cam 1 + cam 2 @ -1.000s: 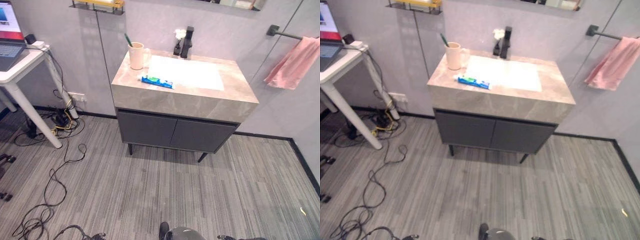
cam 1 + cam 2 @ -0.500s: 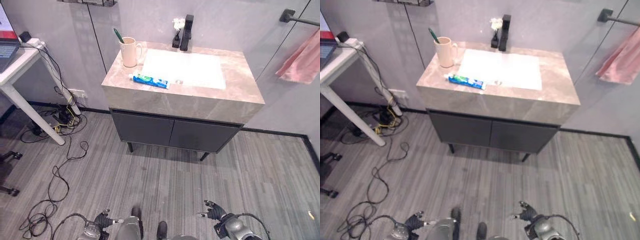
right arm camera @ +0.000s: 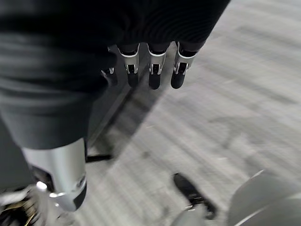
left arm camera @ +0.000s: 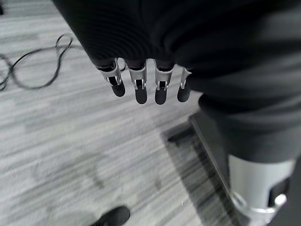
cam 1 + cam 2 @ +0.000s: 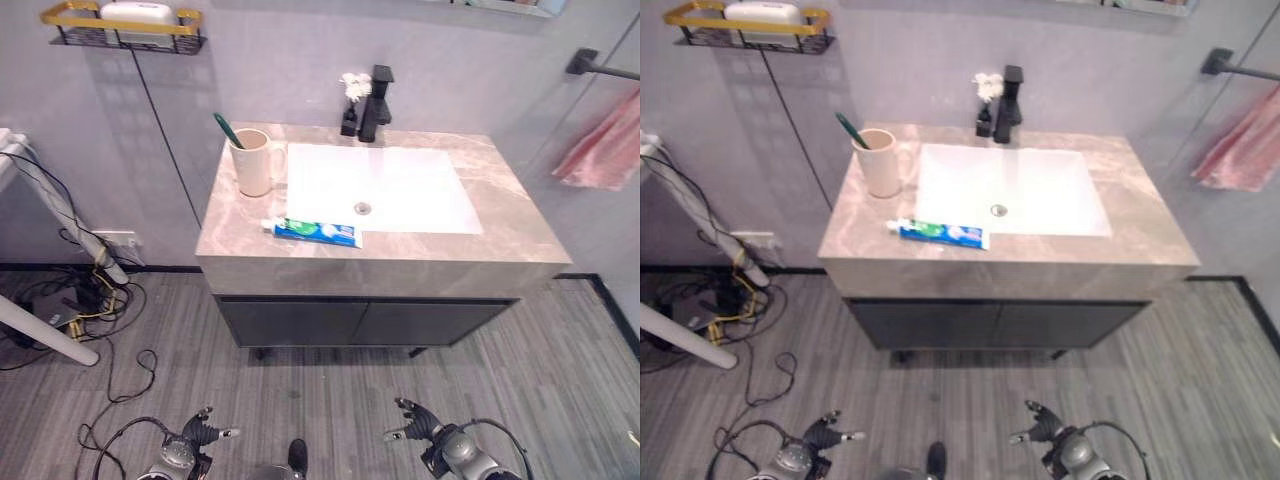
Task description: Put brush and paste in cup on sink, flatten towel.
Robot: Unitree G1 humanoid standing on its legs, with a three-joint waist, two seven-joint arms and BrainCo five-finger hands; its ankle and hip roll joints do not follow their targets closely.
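Left eye view: paste [image 5: 316, 232] lies flat on sink counter [image 5: 520, 215], frame centre, long axis left-right, just below-right of cup [image 5: 253, 165]; brush [image 5: 223, 129] already in cup. Right hand at bottom edge is nearer.

Right eye view: right hand [image 5: 1040, 424] low; towel [image 5: 1243, 150] cut off at right edge.

Wrist views: both hands' fingers straight, empty.

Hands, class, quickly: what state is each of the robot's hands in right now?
Left hand: open, fingers straight, holding nothing, low above the floor.
Right hand: open, fingers straight, holding nothing, low above the floor.
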